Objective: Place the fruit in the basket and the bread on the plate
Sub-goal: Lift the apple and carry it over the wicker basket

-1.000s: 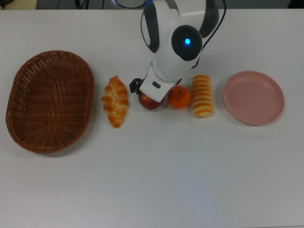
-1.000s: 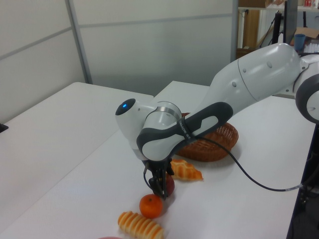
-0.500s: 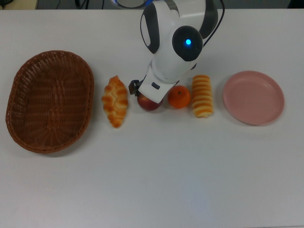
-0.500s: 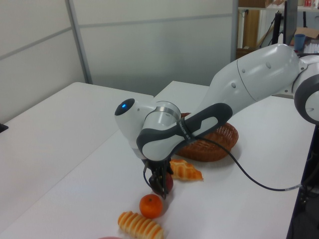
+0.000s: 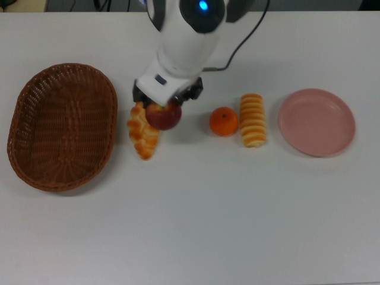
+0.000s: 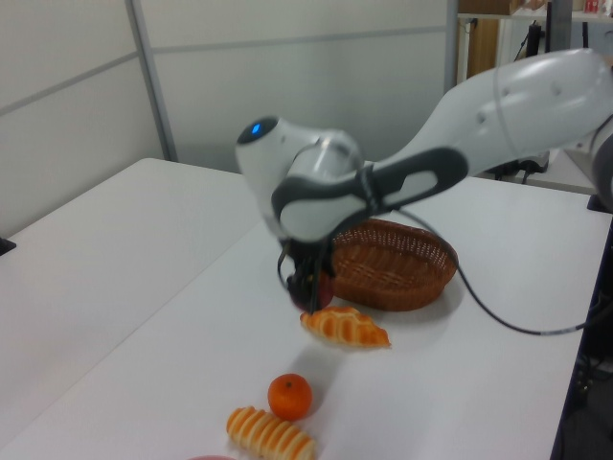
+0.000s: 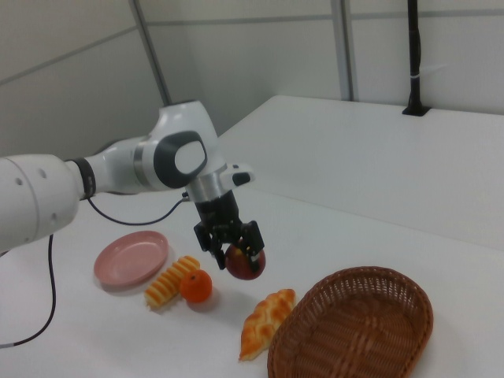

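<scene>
We count two fruits beside the basket (image 5: 62, 126): one apple (image 5: 163, 116) and one mandarin (image 5: 224, 121). We count two breads: one braided loaf (image 5: 142, 135) nearest the basket and one striped roll (image 5: 253, 119) farther off. We see one basket and one plate (image 5: 316, 122).

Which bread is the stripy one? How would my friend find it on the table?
Start at the round pale pink plastic plate on the top view's right. Right beside it, toward the big brown wicker basket, lies the ridged roll with orange and cream stripes. The small orange mandarin next to it is round and plain; the roll is long and banded.
</scene>
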Robot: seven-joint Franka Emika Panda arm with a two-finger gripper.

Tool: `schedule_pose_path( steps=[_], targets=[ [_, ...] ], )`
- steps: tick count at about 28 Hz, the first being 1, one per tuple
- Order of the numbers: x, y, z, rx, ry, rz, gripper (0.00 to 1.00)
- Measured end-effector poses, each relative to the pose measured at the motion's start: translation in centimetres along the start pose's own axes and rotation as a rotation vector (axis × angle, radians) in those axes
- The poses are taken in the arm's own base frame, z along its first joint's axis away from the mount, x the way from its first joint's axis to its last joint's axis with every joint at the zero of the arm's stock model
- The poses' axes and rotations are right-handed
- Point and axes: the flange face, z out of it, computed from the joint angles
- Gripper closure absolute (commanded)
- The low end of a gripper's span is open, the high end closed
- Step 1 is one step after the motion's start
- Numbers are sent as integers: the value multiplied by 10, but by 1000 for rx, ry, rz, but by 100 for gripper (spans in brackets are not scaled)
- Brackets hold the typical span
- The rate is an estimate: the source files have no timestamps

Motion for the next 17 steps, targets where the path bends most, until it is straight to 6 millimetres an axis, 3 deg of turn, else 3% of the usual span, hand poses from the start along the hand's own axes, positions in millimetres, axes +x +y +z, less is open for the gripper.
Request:
schedule_pose_path(
  steps=[4, 7, 9, 12, 17],
  targets=[
    [-13, 51, -25, -2, 33, 85, 54],
    [-21, 95, -22, -2, 30, 152, 54],
    [-26, 126, -8, -2, 9, 190, 54],
    [-28, 154, 17, -1, -16, 221, 53],
    [-19, 164, 67, 16, -73, 227, 47]
  ],
)
